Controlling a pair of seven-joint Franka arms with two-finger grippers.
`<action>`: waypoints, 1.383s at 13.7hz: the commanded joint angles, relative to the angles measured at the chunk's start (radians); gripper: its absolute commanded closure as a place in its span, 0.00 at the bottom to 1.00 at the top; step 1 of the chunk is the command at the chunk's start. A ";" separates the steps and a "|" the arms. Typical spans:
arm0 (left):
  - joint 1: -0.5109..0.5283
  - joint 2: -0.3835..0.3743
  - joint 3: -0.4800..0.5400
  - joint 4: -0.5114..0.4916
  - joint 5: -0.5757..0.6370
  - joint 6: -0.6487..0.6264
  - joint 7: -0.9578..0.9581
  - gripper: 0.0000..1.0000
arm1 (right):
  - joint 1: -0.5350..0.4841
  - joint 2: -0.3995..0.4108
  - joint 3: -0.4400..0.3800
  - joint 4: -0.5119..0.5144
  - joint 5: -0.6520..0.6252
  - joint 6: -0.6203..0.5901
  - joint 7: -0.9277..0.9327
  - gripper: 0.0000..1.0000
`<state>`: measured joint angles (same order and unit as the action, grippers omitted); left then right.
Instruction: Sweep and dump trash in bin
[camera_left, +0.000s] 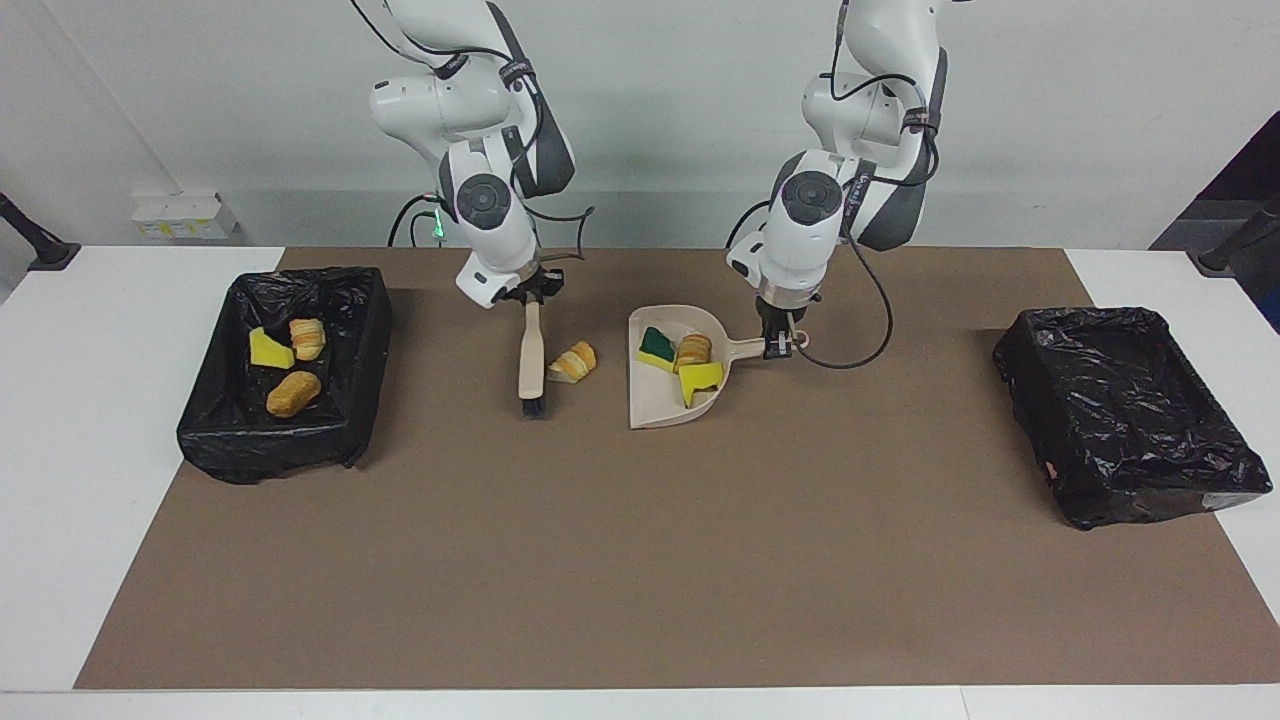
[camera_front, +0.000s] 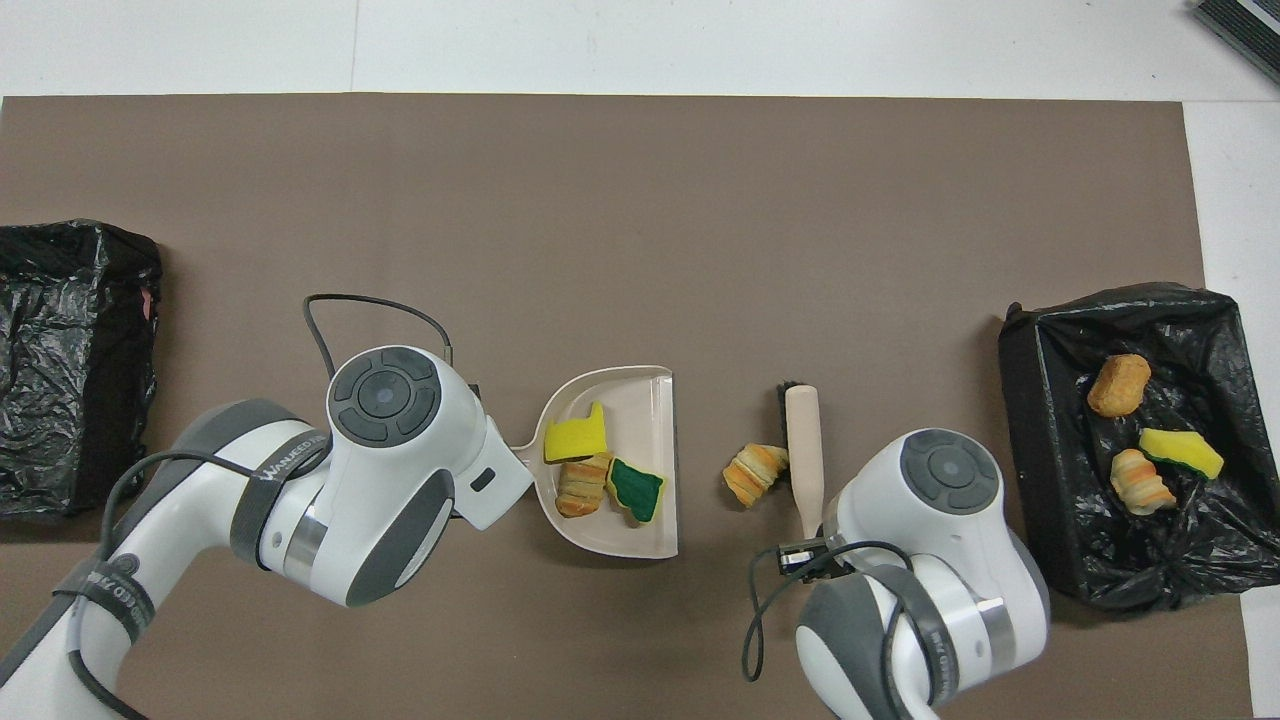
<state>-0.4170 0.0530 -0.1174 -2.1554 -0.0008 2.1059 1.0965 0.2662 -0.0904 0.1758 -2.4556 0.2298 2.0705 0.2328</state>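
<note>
Beige brush (camera_left: 531, 358) is hanging from the clenched right gripper (camera_left: 531, 297), touching one striped scrap (camera_left: 574, 361) on the brown mat (camera_left: 640, 560). The left gripper (camera_left: 777, 347) is grasping the dustpan (camera_left: 660, 400) handle; three scraps are lying inside, three in the bin (camera_left: 215, 435) at the right arm's edge.

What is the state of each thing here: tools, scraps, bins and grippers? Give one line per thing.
Brush: held by the right gripper, bristles down on the mat, touching the loose scrap.
Dustpan: flat on the mat, handle held by the left gripper, three scraps inside.
Bread-like scrap: loose on the mat between brush and dustpan.
Bin at the right arm's end: holds three scraps.
Bin at the left arm's end: no scraps visible.
</note>
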 joint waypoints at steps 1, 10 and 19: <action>-0.009 -0.028 0.009 -0.030 0.018 0.014 -0.021 1.00 | 0.100 0.064 0.005 0.013 0.127 0.112 0.065 1.00; -0.005 -0.027 0.009 -0.029 0.016 0.005 -0.023 1.00 | 0.300 0.092 0.007 0.132 0.237 0.121 0.180 1.00; 0.012 -0.025 0.009 -0.027 0.013 0.005 -0.030 1.00 | 0.410 0.100 0.007 0.210 0.272 0.128 0.240 1.00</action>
<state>-0.4117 0.0530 -0.1116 -2.1588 0.0064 2.1047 1.0858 0.6687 -0.0131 0.1809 -2.2836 0.4807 2.1862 0.4530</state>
